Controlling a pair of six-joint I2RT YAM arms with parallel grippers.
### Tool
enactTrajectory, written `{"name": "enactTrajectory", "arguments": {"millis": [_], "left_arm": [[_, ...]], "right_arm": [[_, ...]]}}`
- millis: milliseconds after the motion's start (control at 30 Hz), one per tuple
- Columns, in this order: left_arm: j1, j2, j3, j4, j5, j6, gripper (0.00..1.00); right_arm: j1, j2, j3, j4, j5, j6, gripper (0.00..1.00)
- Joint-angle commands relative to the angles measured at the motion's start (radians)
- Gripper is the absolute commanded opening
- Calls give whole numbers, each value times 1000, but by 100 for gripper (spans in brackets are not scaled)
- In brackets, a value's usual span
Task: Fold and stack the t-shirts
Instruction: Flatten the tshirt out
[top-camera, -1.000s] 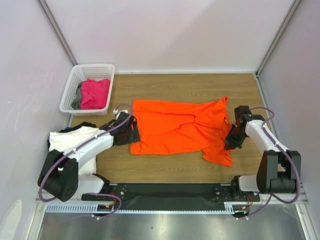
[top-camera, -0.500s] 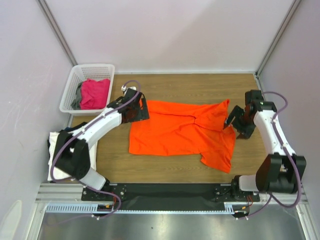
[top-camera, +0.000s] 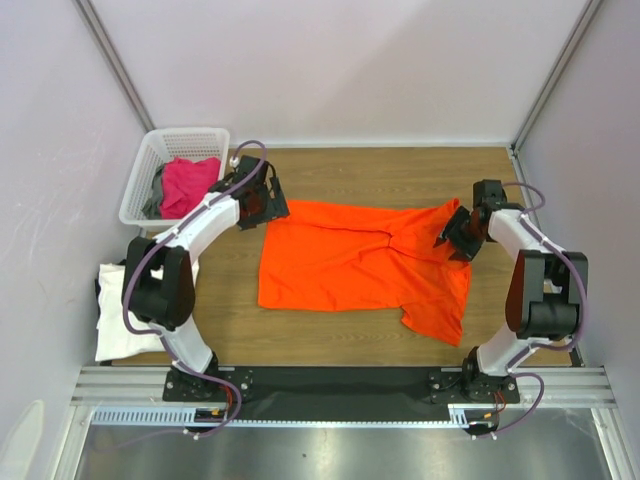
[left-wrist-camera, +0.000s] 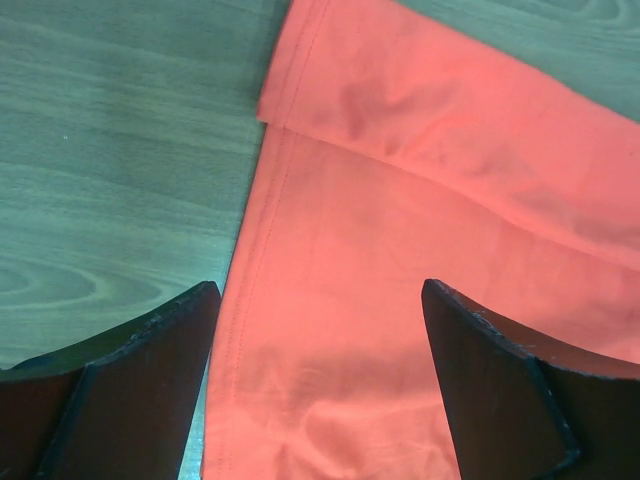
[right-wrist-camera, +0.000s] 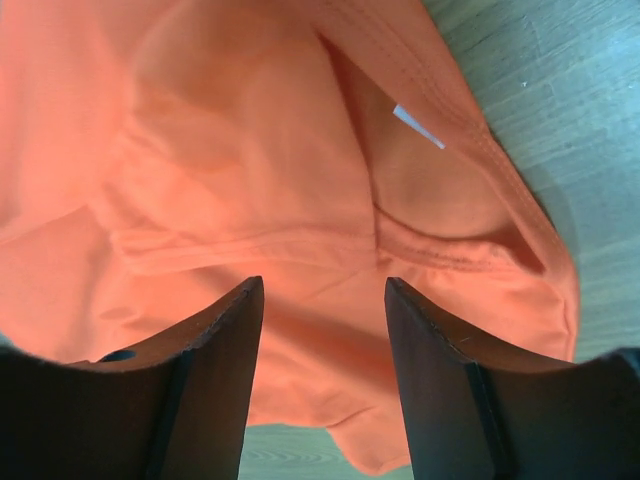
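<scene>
Jaws wide apart on the left arm (top-camera: 205, 222), hanging over the far-left corner of the orange shirt (top-camera: 350, 265) with nothing between them, just hem and a turned-over edge below. Right jaws on the right arm (top-camera: 522, 243) are parted too, less widely, empty above the collar end at the far-right corner. Big change in the last second: the right jaws were shut down at the shirt's right edge and have let go, and both arms have swung from the shirt's sides up to its far corners. Shirt lies spread mid-desk (top-camera: 380, 170), rumpled on the right. Looks to me like a fold from the far edge is coming. White shirt (top-camera: 120, 325) waits near left; pink shirt (top-camera: 190, 185) sits in the basket (top-camera: 150, 145).
</scene>
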Motion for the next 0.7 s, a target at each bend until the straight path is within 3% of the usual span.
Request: {"name": "enactTrajectory", "arguments": {"millis": [0,367,500,667], "left_arm": [[23,14,55,6,26,0,89],[66,47,105,-20,21,15,89],[68,54,109,-25,21,14,89],[68,57,108,-25,26,8,89]], "right_arm": [[7,50,0,66,0,21,57],[27,135,20,69,11,21,51],[27,144,24,69,22,16,42],[27,138,41,52,20,15,17]]}}
